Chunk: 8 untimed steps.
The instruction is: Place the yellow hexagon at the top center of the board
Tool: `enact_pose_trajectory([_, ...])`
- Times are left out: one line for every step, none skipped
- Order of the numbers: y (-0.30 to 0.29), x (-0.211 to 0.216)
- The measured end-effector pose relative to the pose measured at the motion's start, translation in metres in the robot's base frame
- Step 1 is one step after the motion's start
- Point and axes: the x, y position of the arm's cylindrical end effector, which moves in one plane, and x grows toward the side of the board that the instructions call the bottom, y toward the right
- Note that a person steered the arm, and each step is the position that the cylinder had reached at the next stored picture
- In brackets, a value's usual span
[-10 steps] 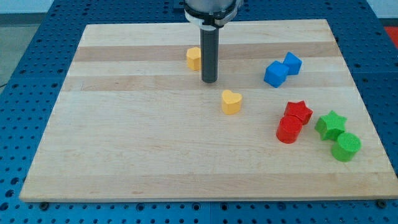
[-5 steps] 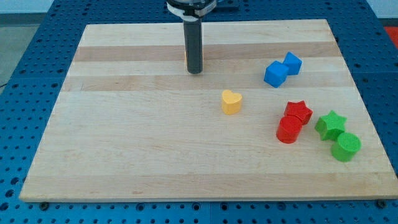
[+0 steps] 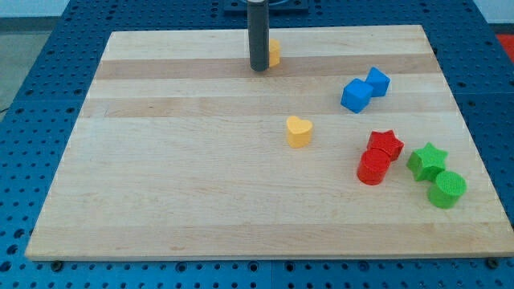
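The yellow hexagon [image 3: 274, 52] sits near the top centre of the wooden board [image 3: 161, 177], mostly hidden behind my rod. My tip [image 3: 259, 69] rests on the board just left of and below the hexagon, touching or nearly touching it. A yellow heart block [image 3: 299, 132] lies lower, near the board's middle, well apart from the tip.
A blue cube and a blue triangle sit at the upper right. A red star [image 3: 385, 144] and a red cylinder [image 3: 373, 168] lie at the right. A green star [image 3: 427, 160] and a green cylinder [image 3: 446, 189] lie near the right edge.
The tip moved left behind the hexagon, then up and slightly right. The yellow hexagon went up and to the right, from left of the rod to its right.
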Motion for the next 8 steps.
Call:
enact_pose_trajectory([0.000, 0.000])
enact_pose_trajectory([0.030, 0.047])
enact_pose_trajectory([0.050, 0.050])
enact_pose_trajectory([0.052, 0.031])
enact_pose_trajectory([0.053, 0.010])
enact_pose_trajectory([0.052, 0.010])
enact_pose_trajectory([0.049, 0.010])
enact_pose_trajectory([0.044, 0.010])
